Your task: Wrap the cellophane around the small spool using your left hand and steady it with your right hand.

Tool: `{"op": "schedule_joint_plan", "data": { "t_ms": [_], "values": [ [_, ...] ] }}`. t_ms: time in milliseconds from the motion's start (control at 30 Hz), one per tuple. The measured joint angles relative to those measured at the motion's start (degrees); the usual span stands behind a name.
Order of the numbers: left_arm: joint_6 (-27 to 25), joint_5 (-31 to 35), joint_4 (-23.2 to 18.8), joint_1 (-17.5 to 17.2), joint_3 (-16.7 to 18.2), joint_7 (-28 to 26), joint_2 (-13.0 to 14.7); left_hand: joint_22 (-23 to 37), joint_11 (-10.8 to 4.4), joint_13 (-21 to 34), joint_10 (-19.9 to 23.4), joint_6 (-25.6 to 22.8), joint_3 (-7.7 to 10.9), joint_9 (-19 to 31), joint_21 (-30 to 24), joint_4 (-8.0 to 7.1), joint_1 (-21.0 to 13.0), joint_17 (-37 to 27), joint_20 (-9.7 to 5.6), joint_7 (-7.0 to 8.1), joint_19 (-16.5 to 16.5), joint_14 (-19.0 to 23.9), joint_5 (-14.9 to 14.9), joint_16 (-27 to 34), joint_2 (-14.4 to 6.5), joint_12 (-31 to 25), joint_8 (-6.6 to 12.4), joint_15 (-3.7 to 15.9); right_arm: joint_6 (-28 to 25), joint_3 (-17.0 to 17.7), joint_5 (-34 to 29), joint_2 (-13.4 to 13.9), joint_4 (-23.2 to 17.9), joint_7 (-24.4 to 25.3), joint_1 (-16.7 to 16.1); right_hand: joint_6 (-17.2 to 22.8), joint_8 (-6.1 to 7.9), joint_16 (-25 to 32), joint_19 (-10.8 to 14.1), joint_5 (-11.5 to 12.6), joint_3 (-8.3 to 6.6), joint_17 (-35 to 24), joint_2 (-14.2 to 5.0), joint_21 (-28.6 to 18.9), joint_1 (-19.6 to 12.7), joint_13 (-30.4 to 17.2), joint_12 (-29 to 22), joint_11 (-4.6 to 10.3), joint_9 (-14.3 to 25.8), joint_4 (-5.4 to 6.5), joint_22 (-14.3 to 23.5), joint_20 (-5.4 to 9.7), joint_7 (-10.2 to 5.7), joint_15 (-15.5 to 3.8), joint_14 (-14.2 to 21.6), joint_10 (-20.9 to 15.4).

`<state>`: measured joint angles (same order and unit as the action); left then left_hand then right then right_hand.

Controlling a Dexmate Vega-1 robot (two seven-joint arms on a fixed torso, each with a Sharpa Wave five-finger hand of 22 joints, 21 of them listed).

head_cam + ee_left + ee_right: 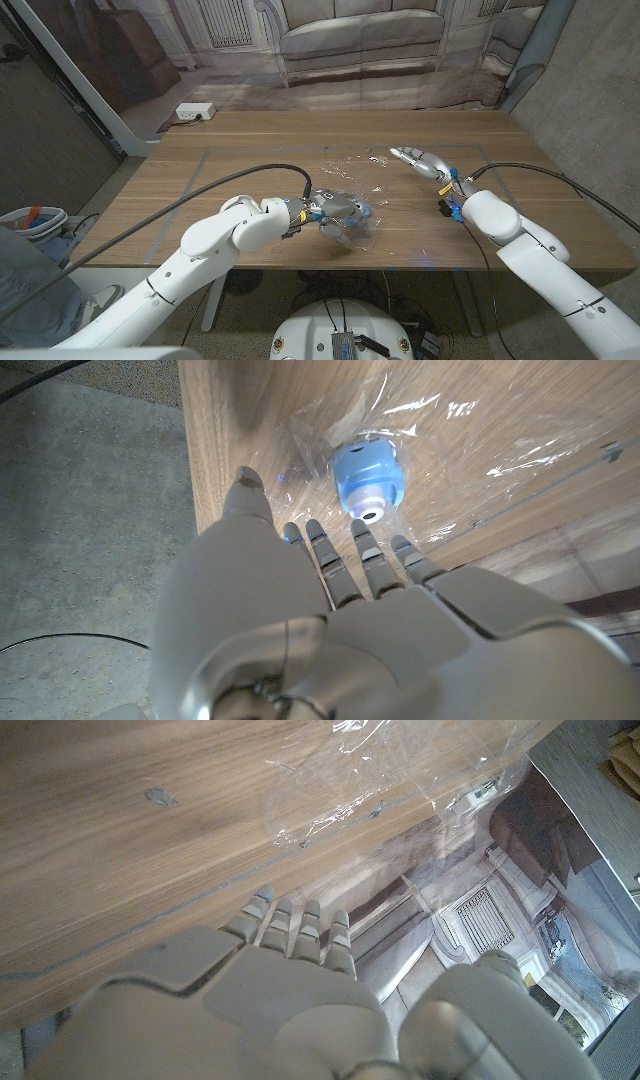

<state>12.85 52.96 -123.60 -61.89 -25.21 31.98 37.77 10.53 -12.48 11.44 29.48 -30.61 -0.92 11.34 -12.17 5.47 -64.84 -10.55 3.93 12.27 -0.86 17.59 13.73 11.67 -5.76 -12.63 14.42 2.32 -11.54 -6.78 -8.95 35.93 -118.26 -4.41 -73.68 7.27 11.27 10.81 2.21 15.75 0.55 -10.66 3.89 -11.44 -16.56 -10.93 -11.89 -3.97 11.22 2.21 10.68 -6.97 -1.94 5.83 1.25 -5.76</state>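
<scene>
The spool (367, 477) is sitting on the cellophane (352, 180) mid-worktop (240, 160), the left hand (338, 212) hovering right at it, the right hand (424, 161) reaching in by the sheet's far right edge.

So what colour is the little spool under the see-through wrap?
Light blue plastic spool, clearest in the left wrist view.

Your right hand (290, 980) hangs over the brown wooden table (130, 810) with fingers (305, 935) held together, gripping nothing. Beyond your fingertips, apart from them, the clear crinkled cellophane sheet (345, 795) lies on the wood.
</scene>
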Motion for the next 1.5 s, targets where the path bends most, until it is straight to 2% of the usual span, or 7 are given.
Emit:
{"op": "schedule_joint_plan", "data": {
  "t_ms": [267,367,600,900,1133,1267,1500],
  "values": [
    [2.7,-2.0,2.7,2.9,-1.1,0.5,-0.4,0.0,0.0,0.0,1.2,-0.8,0.41,0.0,0.0,0.41,-0.6,0.0,0.17,-0.07,-0.6,0.5,-0.4,0.0,-0.6,0.0,0.22,0.12,0.0,1.1,-0.3,-0.7,-1.1,1.5,-1.9,0.2,0.0,0.0,0.0,0.0,0.0,0.0,0.0,0.0,0.0,0.0,0.0,0.0,0.0,0.0,0.0,0.0,0.23,0.0,0.0,0.0],
    [3.6,-2.8,3.4,3.4,-1.3,0.9,-0.4,0.0,0.14,0.0,1.5,-1.0,0.47,0.0,0.0,0.47,-1.3,0.0,0.18,0.21,-0.6,0.7,-0.4,0.0,-0.1,0.0,0.22,0.13,0.0,1.5,-0.6,-1.2,-1.5,2.1,-2.8,0.3,0.0,0.0,0.0,0.0,0.0,0.0,0.0,0.0,0.0,0.0,0.0,0.0,0.0,0.0,0.0,0.0,0.31,-0.24,0.2,0.0],
    [5.4,-3.9,5.2,4.8,-1.7,1.3,-0.4,0.0,-0.01,0.0,1.8,-1.5,0.47,0.0,0.0,0.46,-1.6,0.0,0.19,0.22,-1.0,0.9,-0.4,0.0,-0.4,0.0,0.44,0.03,0.0,2.0,-1.3,-1.9,-2.5,3.4,-4.2,0.3,0.0,0.0,0.0,0.0,0.0,0.0,0.0,0.0,0.0,0.0,-0.4,0.13,0.0,0.0,0.0,0.01,0.31,-0.24,0.2,-0.1],
    [7.7,-5.0,8.0,6.3,-2.4,1.2,-0.5,-0.1,0.05,0.2,4.9,-3.9,0.87,0.0,0.0,0.87,-2.0,0.0,-0.04,0.19,-1.8,2.4,-0.4,0.0,-0.8,0.0,1.11,0.02,0.4,2.8,-2.0,-3.2,-3.5,5.5,-6.3,0.5,0.0,0.0,0.2,0.0,0.4,0.0,0.0,0.0,0.0,0.0,-0.4,0.31,0.0,0.09,0.0,0.22,0.09,-0.53,0.5,-0.3],
    [9.0,-5.3,9.3,6.5,-2.6,0.0,-0.7,-0.1,-0.01,0.2,5.9,-5.1,0.87,0.0,0.0,0.86,-2.4,0.0,-0.33,0.21,-2.1,3.2,-0.9,0.0,-1.2,0.0,1.54,0.24,1.7,3.4,-2.0,-4.1,-3.6,6.8,-7.6,0.7,0.4,0.2,0.2,0.0,0.41,0.0,0.0,0.0,0.0,0.0,-0.4,0.61,0.0,0.08,0.0,0.22,-0.11,-0.53,0.5,-0.6],
    [9.3,-3.4,9.6,5.9,-2.8,-2.0,-0.8,-0.1,-0.01,0.2,6.5,-5.7,0.87,0.0,0.0,0.86,-2.4,0.0,-0.48,0.12,-2.2,3.6,-0.9,0.3,-1.2,0.0,1.54,0.03,3.7,3.9,-2.1,-5.1,-2.8,7.9,-8.7,0.9,0.4,0.2,0.2,0.0,0.4,0.0,0.0,0.0,0.0,0.0,-0.4,0.61,0.0,0.08,0.0,0.22,-0.33,-0.23,0.8,-0.6],
    [9.4,-0.7,9.8,5.4,-3.4,-4.0,-0.9,0.0,-0.21,0.0,7.4,-6.6,0.87,0.0,-0.1,0.86,-2.4,0.0,-0.54,0.21,-2.3,4.2,-0.9,0.5,-1.2,0.0,1.97,0.02,7.0,4.7,-1.7,-6.3,-1.5,9.7,-10.6,1.6,0.61,0.3,0.6,0.1,0.4,0.0,0.0,-0.1,0.0,0.0,-0.9,1.34,0.0,0.08,0.0,-0.19,-0.4,-0.81,1.4,-1.3]
  ]
}}
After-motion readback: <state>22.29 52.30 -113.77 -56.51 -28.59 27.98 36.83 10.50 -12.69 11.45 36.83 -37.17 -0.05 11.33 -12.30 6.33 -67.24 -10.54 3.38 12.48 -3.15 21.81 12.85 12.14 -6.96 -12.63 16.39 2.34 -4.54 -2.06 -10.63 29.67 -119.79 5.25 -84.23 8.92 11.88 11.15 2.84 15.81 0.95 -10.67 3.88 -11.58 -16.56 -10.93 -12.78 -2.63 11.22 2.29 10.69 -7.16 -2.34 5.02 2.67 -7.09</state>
